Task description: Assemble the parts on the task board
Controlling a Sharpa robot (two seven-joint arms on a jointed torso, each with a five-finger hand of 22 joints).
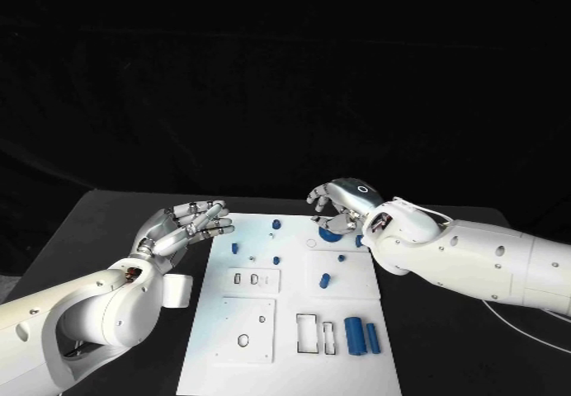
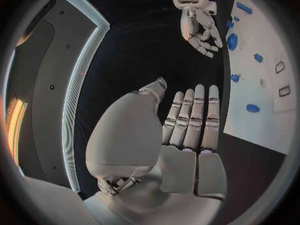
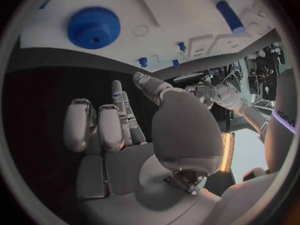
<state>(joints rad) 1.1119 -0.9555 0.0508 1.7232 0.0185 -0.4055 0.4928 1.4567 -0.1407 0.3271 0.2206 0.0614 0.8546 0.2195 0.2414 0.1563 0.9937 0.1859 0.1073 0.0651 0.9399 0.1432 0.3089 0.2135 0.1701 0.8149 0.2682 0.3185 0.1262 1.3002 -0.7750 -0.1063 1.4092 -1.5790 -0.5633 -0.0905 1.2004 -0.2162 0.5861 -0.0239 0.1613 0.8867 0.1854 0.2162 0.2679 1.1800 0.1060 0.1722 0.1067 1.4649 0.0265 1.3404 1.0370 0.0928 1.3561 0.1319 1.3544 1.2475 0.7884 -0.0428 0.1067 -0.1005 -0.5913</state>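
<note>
— What do you have on the board?

— You have a flat white task board on the black table, with small smooth blue parts on it. A round toothed gear lies at its far end; two cylinders lie side by side near you, beside rectangular cut-outs.

— And your hands?

— Your left hand hovers at the board's left edge, fingers spread, holding nothing. Your right hand hangs above the gear, fingers curled downward, nothing held.
</note>
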